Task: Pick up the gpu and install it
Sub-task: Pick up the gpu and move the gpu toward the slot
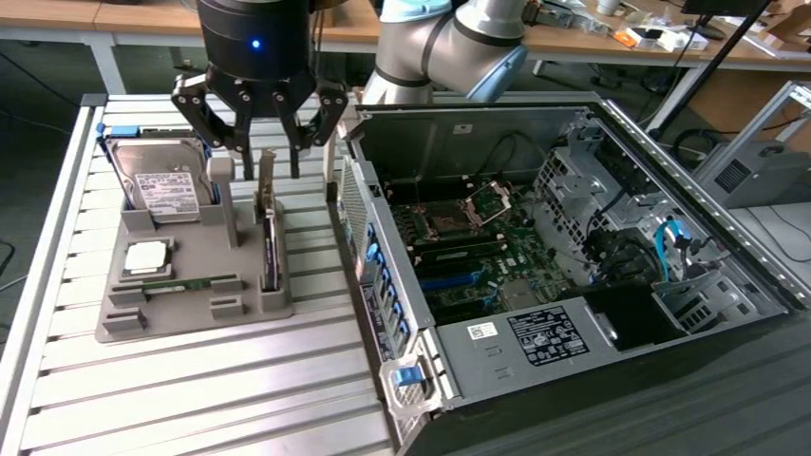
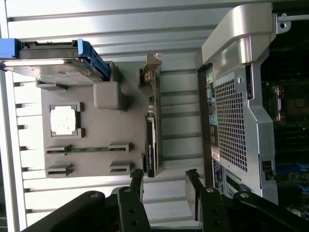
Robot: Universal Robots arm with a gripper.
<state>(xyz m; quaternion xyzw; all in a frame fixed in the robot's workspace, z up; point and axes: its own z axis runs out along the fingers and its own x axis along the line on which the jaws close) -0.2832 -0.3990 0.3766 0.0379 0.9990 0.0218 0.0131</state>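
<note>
Your gripper (image 1: 260, 160) hangs part open above the gpu (image 1: 269, 233), left of centre in the exterior view; it probably handles light, stiff and fragile, so clamp its flat faces.

On bench (image 1: 190, 408): tray (image 1: 190, 318) at exterior view's left of PC case (image 1: 709, 256); gpu (image 1: 269, 237) on edge along tray's case side, HDD (image 1: 159, 185) at far end.

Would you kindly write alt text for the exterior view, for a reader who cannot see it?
An open black pincer hovers just above the gpu, which stands on edge in a grey parts tray. To the exterior view's right lies an open computer case, motherboard exposed.
</note>
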